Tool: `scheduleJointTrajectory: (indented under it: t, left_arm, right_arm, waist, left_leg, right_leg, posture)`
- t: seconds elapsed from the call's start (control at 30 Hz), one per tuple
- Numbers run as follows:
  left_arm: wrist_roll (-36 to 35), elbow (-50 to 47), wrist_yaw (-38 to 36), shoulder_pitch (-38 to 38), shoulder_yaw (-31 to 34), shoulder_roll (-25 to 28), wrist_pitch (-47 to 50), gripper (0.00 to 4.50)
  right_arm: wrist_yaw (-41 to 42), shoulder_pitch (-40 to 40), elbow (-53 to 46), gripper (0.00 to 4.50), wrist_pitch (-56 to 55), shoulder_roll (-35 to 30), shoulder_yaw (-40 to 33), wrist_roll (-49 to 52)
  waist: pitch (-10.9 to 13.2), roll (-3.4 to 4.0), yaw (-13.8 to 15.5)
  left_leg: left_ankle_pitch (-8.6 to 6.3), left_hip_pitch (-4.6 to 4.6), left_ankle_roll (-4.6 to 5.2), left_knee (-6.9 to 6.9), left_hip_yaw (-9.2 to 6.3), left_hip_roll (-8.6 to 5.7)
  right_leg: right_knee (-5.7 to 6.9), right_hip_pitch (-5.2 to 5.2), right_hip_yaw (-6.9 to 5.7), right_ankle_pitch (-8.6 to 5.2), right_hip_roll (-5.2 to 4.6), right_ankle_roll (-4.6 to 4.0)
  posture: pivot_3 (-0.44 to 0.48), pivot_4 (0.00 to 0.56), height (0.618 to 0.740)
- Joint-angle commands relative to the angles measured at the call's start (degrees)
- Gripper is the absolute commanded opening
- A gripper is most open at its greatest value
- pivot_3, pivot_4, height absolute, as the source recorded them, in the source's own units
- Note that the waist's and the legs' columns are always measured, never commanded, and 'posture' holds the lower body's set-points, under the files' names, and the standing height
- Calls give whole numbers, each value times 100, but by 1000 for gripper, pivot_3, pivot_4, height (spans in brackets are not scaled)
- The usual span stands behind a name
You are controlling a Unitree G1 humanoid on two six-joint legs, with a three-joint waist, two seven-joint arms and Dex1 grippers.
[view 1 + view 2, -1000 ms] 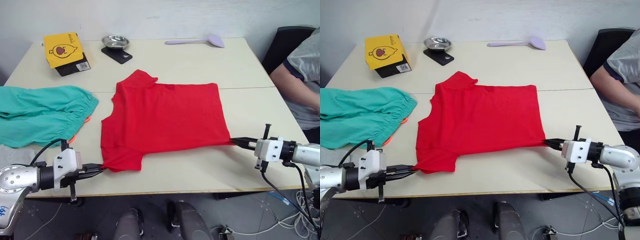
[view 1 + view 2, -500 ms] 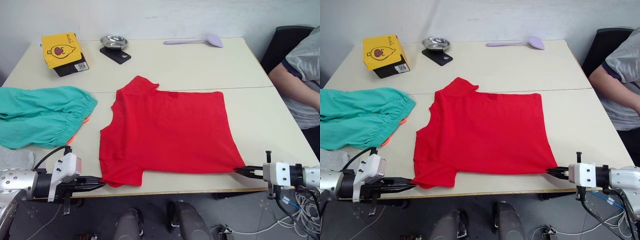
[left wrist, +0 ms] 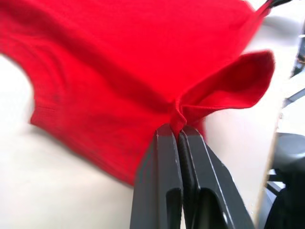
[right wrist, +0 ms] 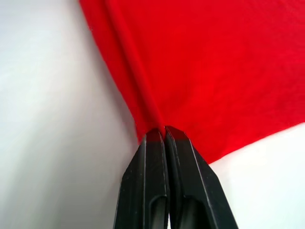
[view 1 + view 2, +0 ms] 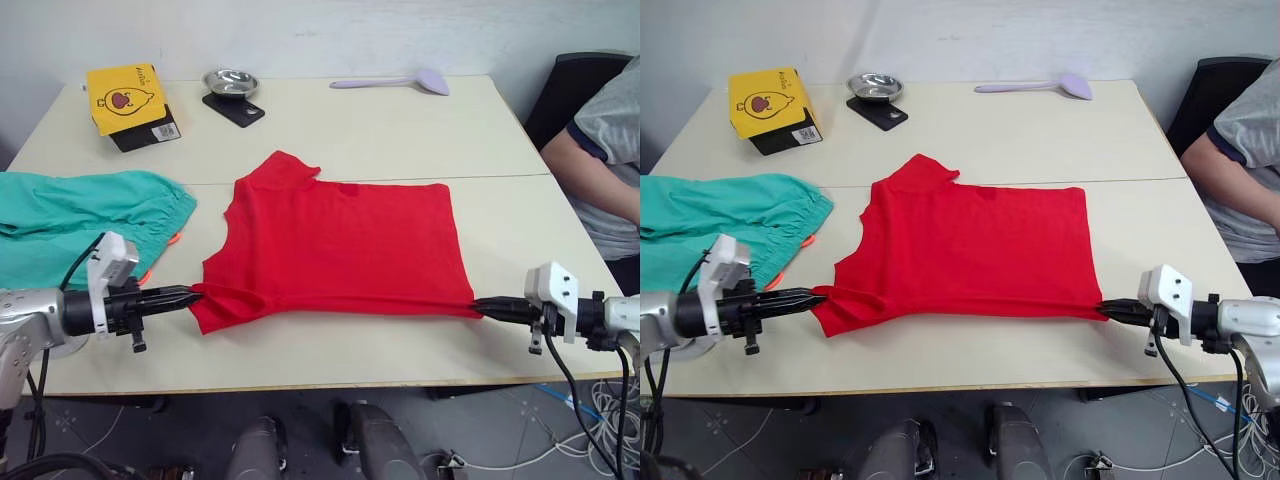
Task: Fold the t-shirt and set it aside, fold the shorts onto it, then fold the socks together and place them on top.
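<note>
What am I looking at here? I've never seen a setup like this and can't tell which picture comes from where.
This is a two-armed humanoid robot. The two wide pictures come from cameras on its head, looking down over a table. The two close-ups come from cameras on its wrists. Its left hand and right hand each pinch a near corner of the red t-shirt, stretching its front edge. The teal shorts lie at the left. Further back sit a yellow box, a small metal bowl and a lilac spoon. A person sits at the right.
</note>
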Motion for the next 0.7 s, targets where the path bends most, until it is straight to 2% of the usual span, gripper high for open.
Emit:
scheduleJointTrajectory:
  t: [0.03, 0.2, 0.4, 0.57, 0.6, 0.67, 0.7]
  left_arm:
    - [-32, 154, 146, -327, -81, -124, 202, 0]
    - [158, 422, 349, -624, -281, -258, 250, 0]
    - [445, 639, 461, -637, -378, -186, 207, 0]
    - [467, 722, 565, -684, -291, -330, 243, 0]
    - [500, 754, 669, -725, -288, -392, 230, 0]
    - [526, 799, 787, -772, -264, -492, 176, 457]
    - [576, 807, 840, -775, -237, -534, 59, 669]
  right_arm:
    - [-103, -252, -22, 69, 506, 164, -34, 30]
    - [-108, -436, 68, 69, 655, 392, 59, -244]
    - [-226, -422, 95, 69, 693, 545, 40, -448]
    - [-367, -396, 82, 69, 661, 674, -121, -416]
    - [-392, -396, 75, 236, 725, 697, -156, -365]
    - [-451, -401, 73, 659, 654, 745, -212, -353]
    - [-455, -392, 35, 1011, 650, 759, -262, -316]
  waist:
    - [0, 0, 6]
    - [0, 0, 19]
    - [0, 0, 22]
    - [0, 0, 31]
    - [0, 0, 34]
    - [0, 0, 47]
    - [0, 0, 47]
  left_leg:
    - [0, -1, -1, 0, 0, 0]
    - [7, -3, -13, 1, 0, -1]
    - [7, -3, -15, 2, 1, -1]
    - [7, -3, -16, 2, 1, -1]
    - [7, -3, -16, 2, 1, -1]
    - [7, -3, -15, 3, 1, -1]
    - [7, -3, -15, 3, 1, -1]
  right_leg:
    - [0, 0, 0, 0, 0, 0]
    - [2, -1, -2, 0, 0, 0]
    - [1, -2, -2, 0, -1, 1]
    - [2, -2, -2, 0, -1, 1]
    - [2, -2, -2, 0, -1, 1]
    - [2, -1, -2, 0, -1, 1]
    - [2, -1, -2, 1, -1, 1]
  posture:
    - [0, 150, 740]
    - [0, 150, 740]
    - [0, 150, 740]
    - [0, 150, 740]
    - [0, 150, 740]
    - [0, 150, 740]
    - [0, 150, 740]
